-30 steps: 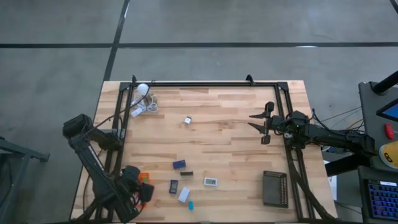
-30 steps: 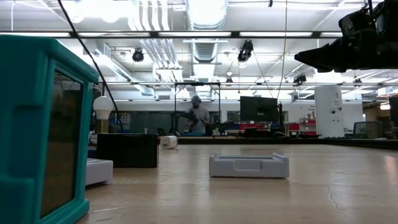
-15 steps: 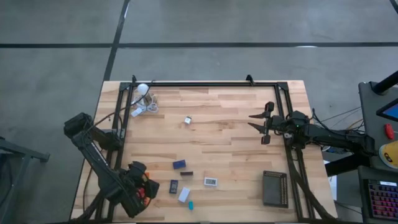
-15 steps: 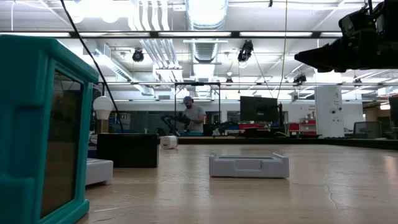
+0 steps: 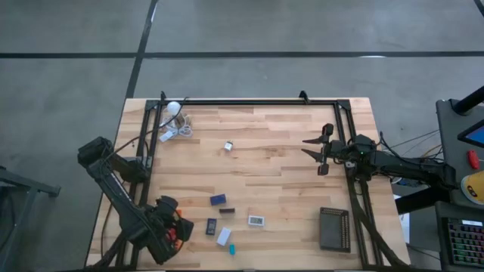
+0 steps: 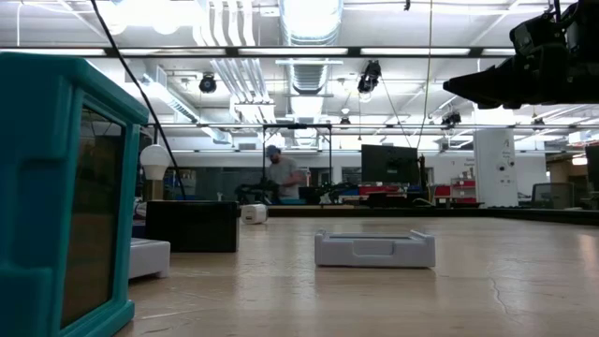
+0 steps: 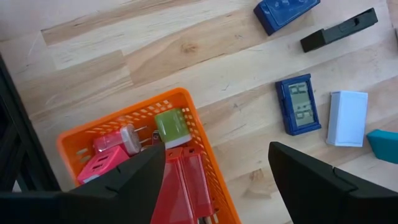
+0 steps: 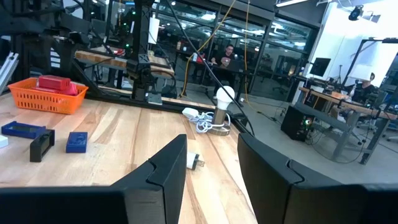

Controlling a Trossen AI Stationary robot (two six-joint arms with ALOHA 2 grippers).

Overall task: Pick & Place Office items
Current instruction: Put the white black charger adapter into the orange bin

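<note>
My left gripper [image 5: 172, 230] hangs open over the orange tray [image 7: 124, 115] at the table's near left corner, pointing down, nothing between its fingers. In the tray lie red [image 7: 183, 186], pink [image 7: 102, 165] and green [image 7: 171, 124] office items. On the wood beside it lie a navy block [image 5: 218, 199], a black bar [image 5: 227, 211], a navy display piece [image 7: 297, 104], a white block [image 7: 347, 117], a teal piece [image 5: 232, 248] and a white display piece [image 5: 256, 221]. My right gripper [image 5: 314, 149] waits level at the right side, open and empty [image 8: 211, 174].
A black ribbed tray [image 5: 333, 228] sits near the right front corner. A white bulb with coiled cord [image 5: 175, 113] lies at the far left. A small white piece [image 5: 228, 146] lies mid-table. A black frame [image 5: 249, 101] runs along the table's edges.
My left gripper has shifted a little toward the table's right and slightly up above the orange tray, rolling slightly, then held still. Its fingers stay open. No item on the table has moved.
</note>
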